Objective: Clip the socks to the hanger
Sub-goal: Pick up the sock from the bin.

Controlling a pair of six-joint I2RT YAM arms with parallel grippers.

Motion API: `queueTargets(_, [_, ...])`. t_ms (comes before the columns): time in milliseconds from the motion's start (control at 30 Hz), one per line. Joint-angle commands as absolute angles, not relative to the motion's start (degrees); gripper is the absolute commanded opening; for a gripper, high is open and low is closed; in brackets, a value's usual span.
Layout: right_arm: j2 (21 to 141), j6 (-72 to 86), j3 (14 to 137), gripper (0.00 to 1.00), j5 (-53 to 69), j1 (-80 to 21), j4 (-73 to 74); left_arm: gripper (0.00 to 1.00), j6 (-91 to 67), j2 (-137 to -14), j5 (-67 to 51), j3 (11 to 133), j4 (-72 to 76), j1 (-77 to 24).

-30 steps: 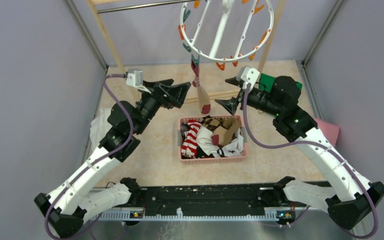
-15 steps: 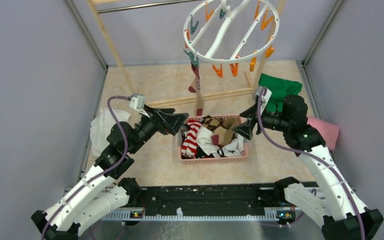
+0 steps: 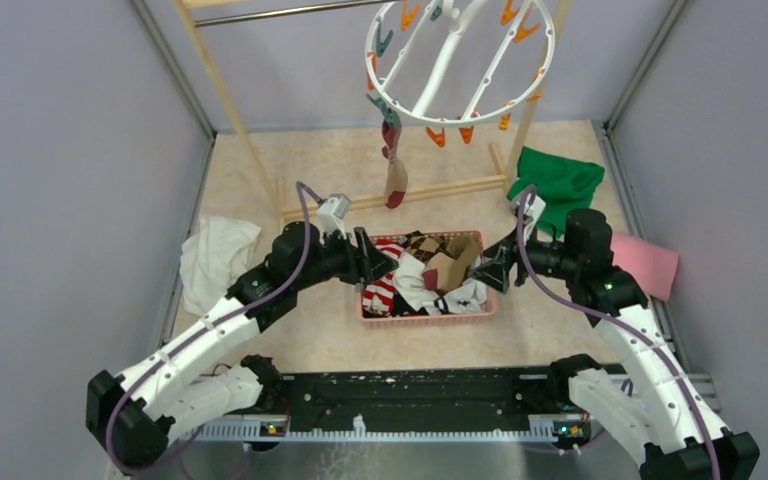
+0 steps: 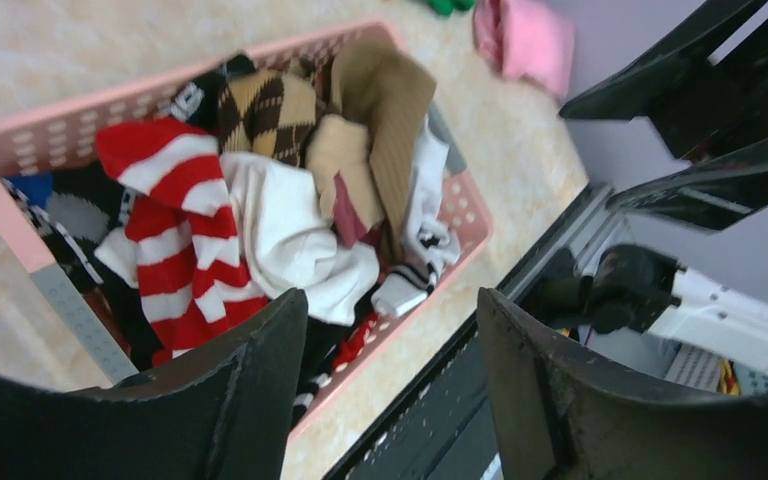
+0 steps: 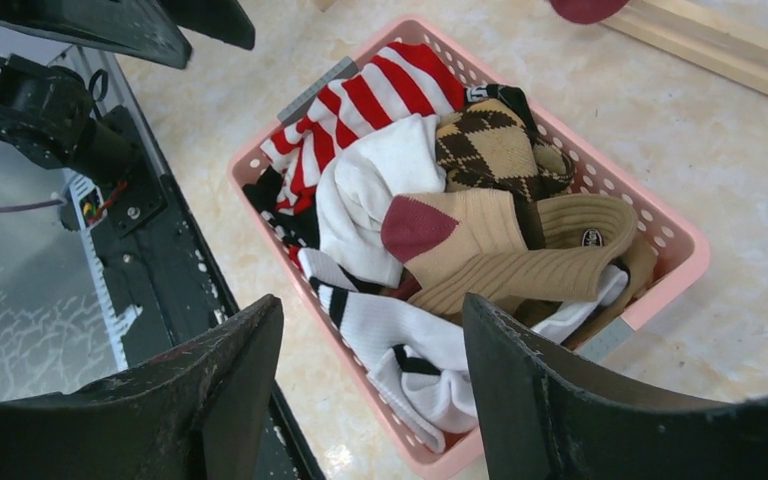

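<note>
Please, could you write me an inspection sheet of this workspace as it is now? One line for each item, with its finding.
Surface: beige table, stone pattern.
Job's things: hanger hangs at the back with one sock clipped on it; other socks are piled in the pink basket.
Clutter: green cloth, pink cloth and white cloth on the table.
Grippers: left gripper and right gripper are open and empty, one at each end of the basket.
Cables: left cable and right cable, purple, run along the arms; no snag seen.
Surroundings: plain walls; wooden rack at the back.
</note>
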State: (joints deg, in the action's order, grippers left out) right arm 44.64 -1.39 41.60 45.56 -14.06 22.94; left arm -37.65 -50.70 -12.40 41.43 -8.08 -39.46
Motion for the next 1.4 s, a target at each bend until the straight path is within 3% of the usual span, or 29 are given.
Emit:
queueTargets(0, [44.7, -5.2, 42.6, 0.65, 45.2, -13.6, 25.3, 0.66, -36.4, -56.4, -19.0, 46.6, -11.0, -39.4])
queueTargets(167, [46.7, -8.2, 43.6, 0.63, 45.7, -13.1, 28.3, 0.62, -36.1, -62.7, -20.0, 50.0, -13.3, -40.3])
queueTargets(300, [48.4, -9.3, 43.5, 0.62, 46.3, -12.0, 28.9, 0.66, -36.0, -66.0, -16.2, 52.4, -12.0, -44.6])
queueTargets(533, [50.5, -8.7, 43.5, 0.6, 48.6, -9.1, 26.5, 0.67, -22.5, -72.5, -7.3, 52.3, -4.2, -52.8])
queueTargets(900, [49.1, -6.0, 40.8, 0.59, 51.4, -6.4, 22.8, 0.71, -5.7, -91.8, 5.3, 70.7, -19.1, -55.7])
queueTargets(1167, [49.4, -5.4, 41.0, 0.59, 52.0, -4.7, 22.9, 0.52, -2.6, -101.6, 5.1, 82.7, -34.2, -55.7])
queueTargets(1367, [50.1, -5.4, 40.6, 0.59, 52.3, -4.5, 22.5, 0.52, -4.0, -102.9, 4.9, 83.9, -37.9, -55.8])
